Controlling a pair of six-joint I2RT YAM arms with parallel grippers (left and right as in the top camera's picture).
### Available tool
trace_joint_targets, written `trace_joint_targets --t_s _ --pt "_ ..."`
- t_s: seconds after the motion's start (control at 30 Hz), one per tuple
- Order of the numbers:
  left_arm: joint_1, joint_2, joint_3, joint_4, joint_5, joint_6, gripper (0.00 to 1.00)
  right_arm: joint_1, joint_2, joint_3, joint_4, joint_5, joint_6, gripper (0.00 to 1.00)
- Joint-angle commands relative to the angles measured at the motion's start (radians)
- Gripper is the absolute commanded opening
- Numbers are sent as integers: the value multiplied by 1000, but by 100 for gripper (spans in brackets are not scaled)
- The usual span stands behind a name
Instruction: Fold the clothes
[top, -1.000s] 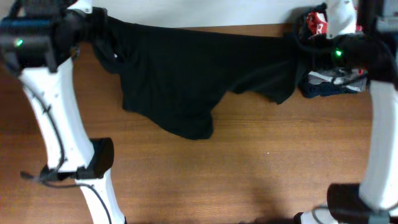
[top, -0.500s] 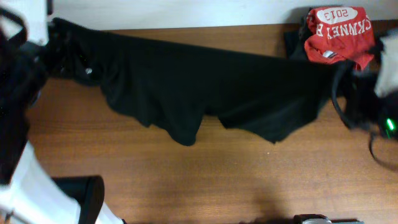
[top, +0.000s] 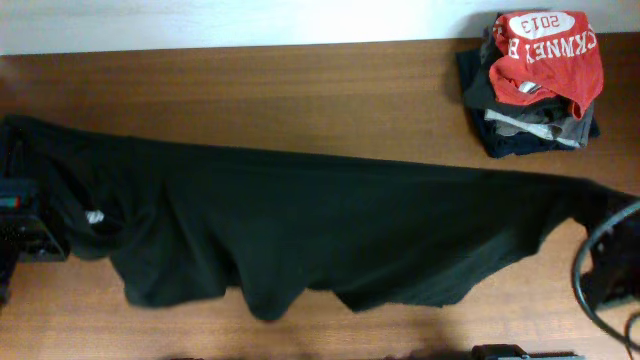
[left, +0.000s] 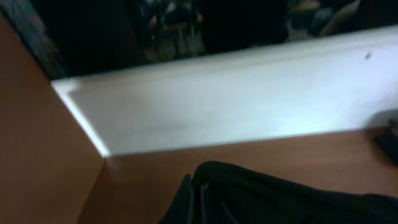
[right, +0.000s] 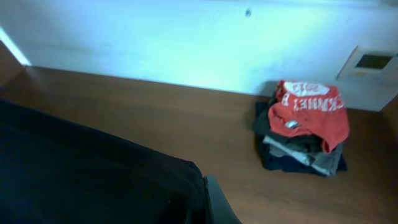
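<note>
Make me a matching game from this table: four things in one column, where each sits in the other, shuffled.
1. black shirt
2. red shirt
3. white logo mark
4. grey and navy garments

A. topmost in the far corner
B. stretched wide across the table
C. folded beneath the red shirt
D. near the black shirt's left end

Pairs: 1-B, 2-A, 3-D, 4-C

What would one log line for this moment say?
large black soft-fabric shirt: stretched sideways, unfolded | wooden table: beneath | red printed shirt: atop folded pile
</note>
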Motion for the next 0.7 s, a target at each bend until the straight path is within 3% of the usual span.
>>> trace_joint_targets --t_s 0.0,0.37,0.67 --pt "13 24 -156 5 -113 -24 1 -18 88 -57 1 9 15 4" --pt "13 145 -649 39 -117 -39 1 -16 391 -232 32 -25 7 4" --pt "13 317 -999 435 -129 -38 1 -16 700 -372 317 -39 7 4"
